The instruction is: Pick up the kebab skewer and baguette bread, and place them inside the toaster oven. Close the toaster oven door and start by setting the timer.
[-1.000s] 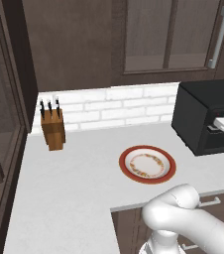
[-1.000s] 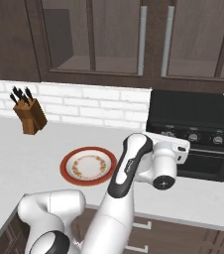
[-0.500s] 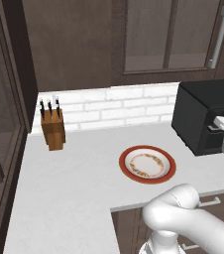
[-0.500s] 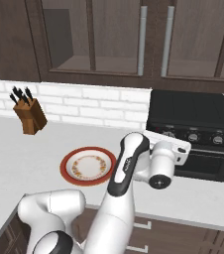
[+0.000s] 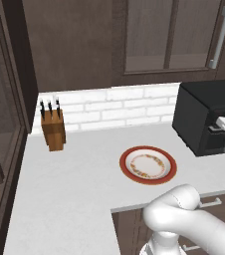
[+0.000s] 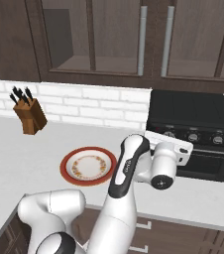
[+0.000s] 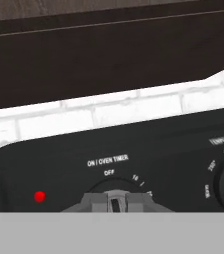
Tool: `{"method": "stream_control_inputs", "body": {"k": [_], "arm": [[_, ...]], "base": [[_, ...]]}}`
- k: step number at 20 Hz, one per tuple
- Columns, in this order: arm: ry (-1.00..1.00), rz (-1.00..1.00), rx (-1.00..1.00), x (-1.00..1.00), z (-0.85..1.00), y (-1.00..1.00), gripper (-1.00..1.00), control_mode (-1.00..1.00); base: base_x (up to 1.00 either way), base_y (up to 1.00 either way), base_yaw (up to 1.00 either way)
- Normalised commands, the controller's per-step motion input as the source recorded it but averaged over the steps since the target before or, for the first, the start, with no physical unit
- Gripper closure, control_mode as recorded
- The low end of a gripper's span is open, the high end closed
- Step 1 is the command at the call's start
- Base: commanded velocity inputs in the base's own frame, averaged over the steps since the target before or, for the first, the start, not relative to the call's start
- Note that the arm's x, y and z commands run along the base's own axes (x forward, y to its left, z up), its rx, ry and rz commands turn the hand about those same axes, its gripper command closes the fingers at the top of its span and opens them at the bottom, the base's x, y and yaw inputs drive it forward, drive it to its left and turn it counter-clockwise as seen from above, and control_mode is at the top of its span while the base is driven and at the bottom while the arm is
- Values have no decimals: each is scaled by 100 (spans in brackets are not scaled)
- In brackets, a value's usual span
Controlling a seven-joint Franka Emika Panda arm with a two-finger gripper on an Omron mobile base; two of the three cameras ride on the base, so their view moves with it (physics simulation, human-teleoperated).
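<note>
The black toaster oven [image 6: 193, 119] stands at the counter's right end, also the toaster oven [image 5: 201, 117]. Its dark glass toaster oven door [image 6: 205, 162] is closed. My hand is pressed to the left end of the control strip. In the hand view my gripper [image 7: 115, 204] is shut on the timer [image 7: 96, 202], a grey dial under the words ON / OVEN TIMER, near the OFF mark. From the right base view the white hand [image 6: 166, 154] hides that dial. The kebab skewer and the baguette bread are out of view.
A red-rimmed plate [image 6: 88, 166] lies bare on the white counter left of the oven. A wooden knife block [image 6: 30, 116] stands by the brick wall at the far left. Two more dials [image 6: 205, 138] sit on the strip, and a red lamp [image 7: 39, 197] glows left of the timer.
The hand has stayed at the oven's control strip, and its jaws have closed onto the timer dial. Plate and knife block have not moved.
</note>
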Motion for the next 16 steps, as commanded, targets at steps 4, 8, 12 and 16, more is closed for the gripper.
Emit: {"method": "stream_control_inputs", "body": {"k": [4, 8, 12, 16], "arm": [[8, -1, 4, 0, 0, 0, 100, -100], [8, -7, 9, 0, 0, 0, 100, -100], [6, -11, 12, 0, -3, 8, 100, -100], [1, -10, 14, 0, -8, 13, 100, -100]], "base": [[0, 0, 0], [0, 0, 0], [0, 0, 0], [0, 0, 0]]}}
